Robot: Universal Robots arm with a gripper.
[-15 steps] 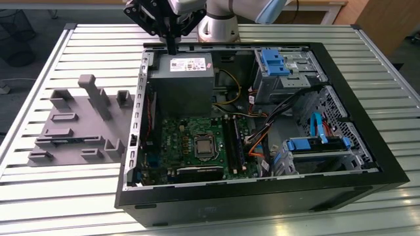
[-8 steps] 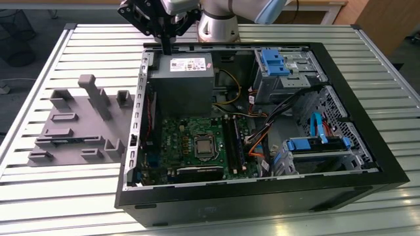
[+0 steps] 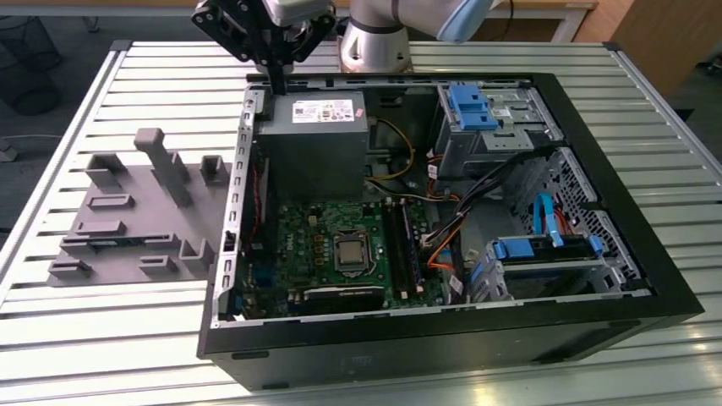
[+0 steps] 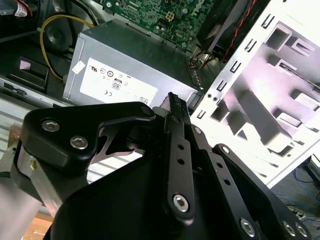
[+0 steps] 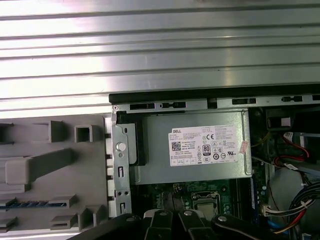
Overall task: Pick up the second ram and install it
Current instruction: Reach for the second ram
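Black gripper point(image 3: 276, 82), its fingers pressed together on nothing, hangs over the rim of an open computer case point(image 3: 474, 334), just above a corner of the grey power supply box point(image 3: 310, 148) with its pale label. Past the box, the green main board point(image 3: 299, 241) lies on the case floor, with long black slot rails point(image 3: 397, 245) beside the processor socket. Outside the case, on the exterior view's left, a grey plastic fixture point(image 3: 135, 216) with upright posts rests on the slatted metal table point(image 3: 101, 338). The second ram point(image 5: 27, 203), a blue-green strip in the first wrist view, lies in a slot of that fixture, well apart from the gripper.
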